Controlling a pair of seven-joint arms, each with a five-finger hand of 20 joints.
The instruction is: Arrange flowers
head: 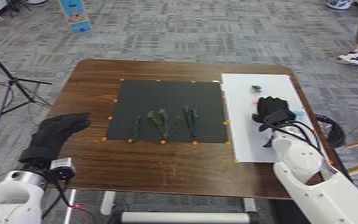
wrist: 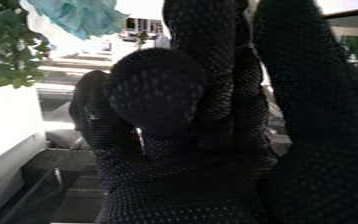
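One blue flower [wrist: 79, 16] beside the right robot hand [wrist: 180, 172]: likely light, fragile; grasp the stem. Hand state: cannot tell.

Room aplenty over the near stretch of table [head: 162, 172], right up to the green stems [head: 163, 123] lying on the black mat [head: 171, 91], and another lane beyond their tips! Over the white sheet [head: 250, 147], though, the right hand [head: 274, 107] bars the middle, a small flower [head: 256, 89] just beyond it.
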